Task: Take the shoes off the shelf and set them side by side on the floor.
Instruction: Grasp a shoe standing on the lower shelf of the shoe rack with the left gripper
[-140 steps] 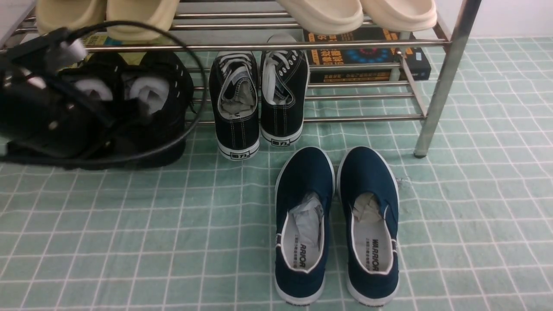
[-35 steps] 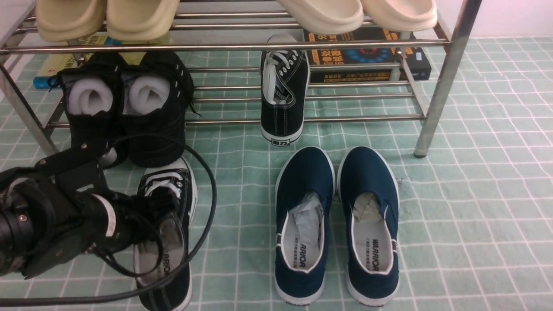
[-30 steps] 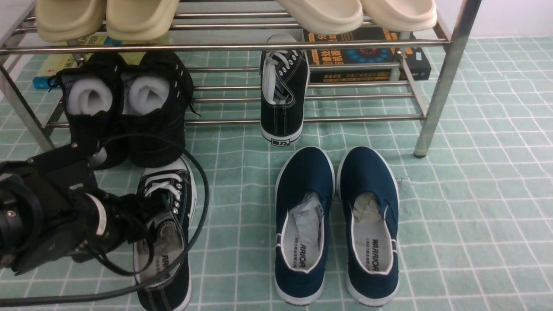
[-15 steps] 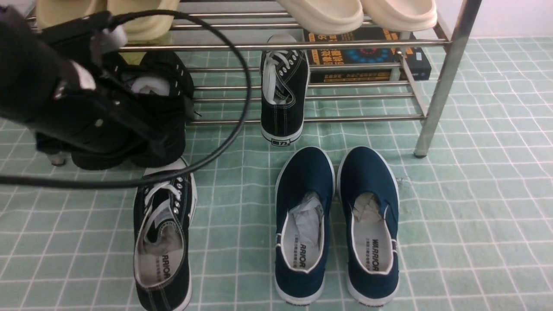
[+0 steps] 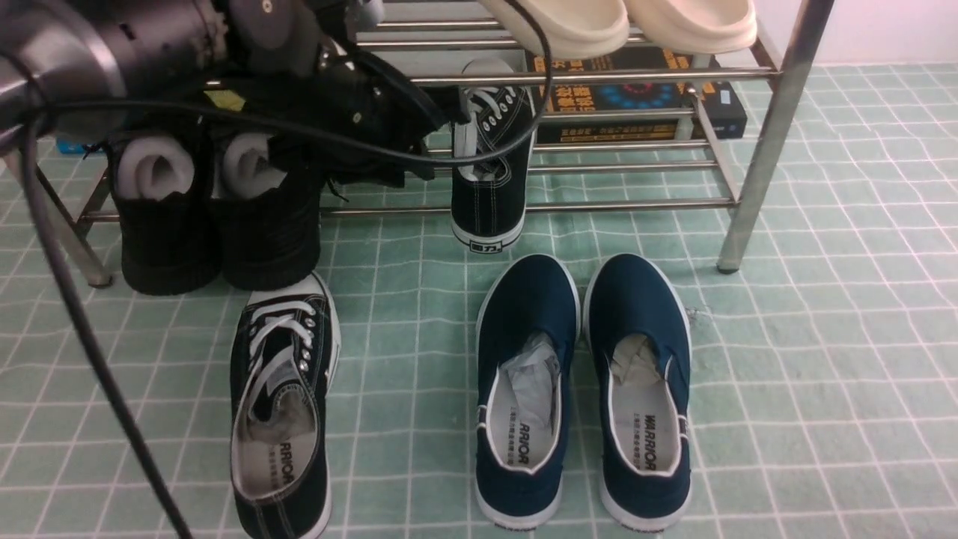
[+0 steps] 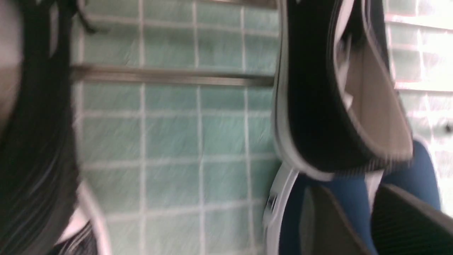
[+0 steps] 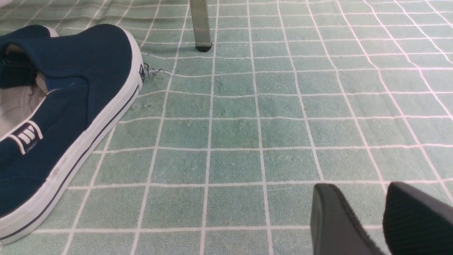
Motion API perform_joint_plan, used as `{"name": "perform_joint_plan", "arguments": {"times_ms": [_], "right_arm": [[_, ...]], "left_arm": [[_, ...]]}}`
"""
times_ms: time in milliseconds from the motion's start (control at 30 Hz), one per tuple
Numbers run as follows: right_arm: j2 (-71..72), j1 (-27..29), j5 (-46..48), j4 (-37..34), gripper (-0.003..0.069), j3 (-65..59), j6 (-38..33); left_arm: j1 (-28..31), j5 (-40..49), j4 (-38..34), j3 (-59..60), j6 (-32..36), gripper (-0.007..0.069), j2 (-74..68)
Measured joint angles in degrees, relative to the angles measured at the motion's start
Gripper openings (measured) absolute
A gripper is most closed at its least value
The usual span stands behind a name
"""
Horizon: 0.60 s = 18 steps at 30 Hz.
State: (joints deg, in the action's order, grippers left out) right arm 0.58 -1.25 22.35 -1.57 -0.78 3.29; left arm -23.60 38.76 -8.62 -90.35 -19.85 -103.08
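Observation:
One black lace-up shoe (image 5: 281,419) lies on the pale green floor (image 5: 823,337) at the left, toe toward the shelf (image 5: 771,135). Its partner (image 5: 490,180) stands on the lower tier with its heel over the front bar. My left arm (image 5: 150,37) reaches across the shelf's upper left, its dark end just left of that shoe's laces. In the blurred left wrist view the left gripper (image 6: 347,189) is open with nothing in it, close behind the shelf shoe's heel (image 6: 318,106). The right gripper (image 7: 357,189) hangs open over bare floor.
Two navy slip-ons (image 5: 584,389) sit side by side on the floor at centre. All-black shoes stuffed with foam (image 5: 217,217) stand at the shelf's lower left. Cream slippers (image 5: 621,22) rest on the top tier, with books (image 5: 644,105) on the floor behind. A black cable (image 5: 75,314) hangs at left.
My left gripper let go of the lace-up shoe on the floor at left. The arm rose and swung right toward the shoe still on the shelf. The right arm has stayed put.

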Motion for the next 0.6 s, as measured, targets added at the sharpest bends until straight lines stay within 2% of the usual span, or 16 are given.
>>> {"name": "perform_joint_plan", "arguments": {"times_ms": [33,100,300,433,533,600], "right_arm": [[0.0,0.0,0.0,0.0,0.0238,0.0,0.0],[0.0,0.0,0.0,0.0,0.0238,0.0,0.0],[0.0,0.0,0.0,0.0,0.0238,0.0,0.0],[0.0,0.0,0.0,0.0,0.0238,0.0,0.0],[0.0,0.0,0.0,0.0,0.0238,0.0,0.0],[0.0,0.0,0.0,0.0,0.0238,0.0,0.0]], "left_arm": [[0.0,-0.2,-0.1,0.0,0.0,0.0297,-0.3],[0.0,-3.8,-1.6,-1.5,0.0,0.0385,-3.3],[0.0,-10.6,-3.7,-1.7,0.1,0.0417,-7.8],[0.0,-15.1,-3.8,-1.7,1.3,0.0402,-10.2],[0.0,-18.7,-3.3,-2.2,2.4,0.0356,-11.9],[0.0,-19.9,-3.2,-2.4,2.6,0.0288,-12.5]]}}
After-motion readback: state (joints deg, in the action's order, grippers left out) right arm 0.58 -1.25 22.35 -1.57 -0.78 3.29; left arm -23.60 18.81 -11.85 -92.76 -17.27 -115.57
